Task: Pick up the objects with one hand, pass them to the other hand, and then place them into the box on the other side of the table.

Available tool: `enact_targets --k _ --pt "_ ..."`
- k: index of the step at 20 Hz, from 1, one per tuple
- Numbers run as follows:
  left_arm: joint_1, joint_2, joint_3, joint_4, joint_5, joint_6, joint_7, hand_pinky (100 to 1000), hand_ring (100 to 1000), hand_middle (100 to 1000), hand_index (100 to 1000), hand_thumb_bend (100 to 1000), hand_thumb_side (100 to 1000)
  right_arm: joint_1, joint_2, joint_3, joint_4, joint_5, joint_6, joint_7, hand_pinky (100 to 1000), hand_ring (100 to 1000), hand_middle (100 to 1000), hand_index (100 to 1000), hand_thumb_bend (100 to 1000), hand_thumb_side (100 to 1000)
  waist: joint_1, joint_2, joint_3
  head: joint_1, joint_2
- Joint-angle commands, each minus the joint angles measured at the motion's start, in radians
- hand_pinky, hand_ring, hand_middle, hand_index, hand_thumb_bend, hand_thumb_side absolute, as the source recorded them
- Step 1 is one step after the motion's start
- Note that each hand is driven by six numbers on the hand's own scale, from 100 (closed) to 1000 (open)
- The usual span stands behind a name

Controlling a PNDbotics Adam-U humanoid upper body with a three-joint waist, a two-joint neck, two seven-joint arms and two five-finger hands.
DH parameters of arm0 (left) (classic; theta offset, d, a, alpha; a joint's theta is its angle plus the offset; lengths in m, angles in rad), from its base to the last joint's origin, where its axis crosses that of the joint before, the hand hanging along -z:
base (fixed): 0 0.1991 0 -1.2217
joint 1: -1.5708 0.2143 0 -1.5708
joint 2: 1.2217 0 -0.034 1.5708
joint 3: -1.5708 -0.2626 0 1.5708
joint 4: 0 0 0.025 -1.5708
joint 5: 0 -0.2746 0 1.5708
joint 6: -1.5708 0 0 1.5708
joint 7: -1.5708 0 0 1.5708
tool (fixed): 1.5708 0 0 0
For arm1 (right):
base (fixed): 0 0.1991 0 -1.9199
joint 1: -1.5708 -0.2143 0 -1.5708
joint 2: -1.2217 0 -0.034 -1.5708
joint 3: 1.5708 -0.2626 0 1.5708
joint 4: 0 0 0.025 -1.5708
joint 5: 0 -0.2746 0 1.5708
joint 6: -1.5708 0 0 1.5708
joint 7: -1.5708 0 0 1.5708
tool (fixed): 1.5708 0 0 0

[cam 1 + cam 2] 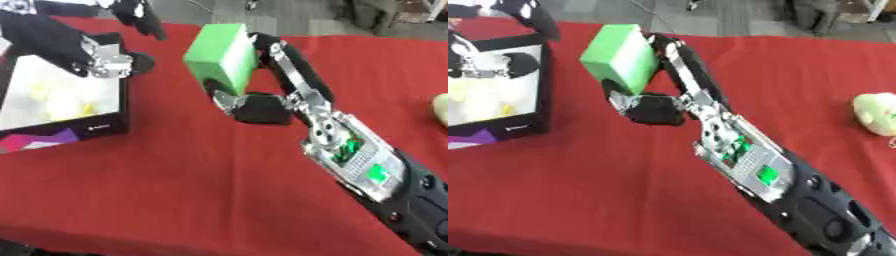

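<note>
1 green block [223,56] sits clasped (raised) in right hand [262,102].

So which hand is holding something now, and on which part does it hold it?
The right hand holds the green block, fingers on its far side, thumb below. The left hand, above the box, holds nothing.

A matt red cloth [175,190] covers the table, the green block [220,56] looks smooth, and the box [105,127] is matt black card.

Both head eyes look down closely, sharing the red table [175,190].
</note>
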Motion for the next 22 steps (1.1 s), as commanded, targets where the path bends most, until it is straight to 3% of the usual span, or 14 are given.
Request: enact_targets --k 1,2,7,11,18,22 --pt "-0.033 -0.001 0.004 0.003 -0.023 -0.018 -0.008 909 867 810 879 361 775 -0.021 -0.008 0.009 -0.021 0.022 -0.001 0.046 788 526 450 532 100 185 0.006 -0.015 0.002 -0.001 -0.004" --pt "-0.036 -0.004 0.003 0.003 -0.033 -0.022 -0.004 915 874 813 884 409 755 -0.023 -0.008 0.015 -0.021 0.028 -0.002 0.062 788 526 449 531 100 177 0.005 -0.014 0.002 -0.002 -0.004" --pt "-0.041 -0.007 -0.007 -0.023 -0.084 -0.03 0.031 929 891 829 898 481 739 -0.026 -0.006 0.035 -0.021 0.055 0.005 0.123 788 525 448 530 100 173 0.005 -0.014 0.006 -0.007 -0.002" --pt "-0.042 0.0 -0.023 -0.064 -0.115 -0.007 0.039 940 905 840 907 548 806 -0.028 -0.002 0.044 -0.021 0.067 0.01 0.15 787 524 447 529 100 172 0.004 -0.014 0.009 -0.014 0.001" --pt "-0.049 -0.001 -0.04 -0.107 -0.08 0.028 -0.028 952 910 832 897 551 921 -0.038 0.009 0.055 -0.021 0.07 0.01 0.163 785 522 446 528 100 168 0.002 -0.013 0.015 -0.021 0.009" --pt "-0.056 -0.006 -0.047 -0.098 -0.088 0.032 -0.047 948 915 835 900 592 921 -0.042 0.011 0.058 -0.021 0.07 0.004 0.167 784 520 445 526 100 166 0.002 -0.013 0.016 -0.019 0.01"
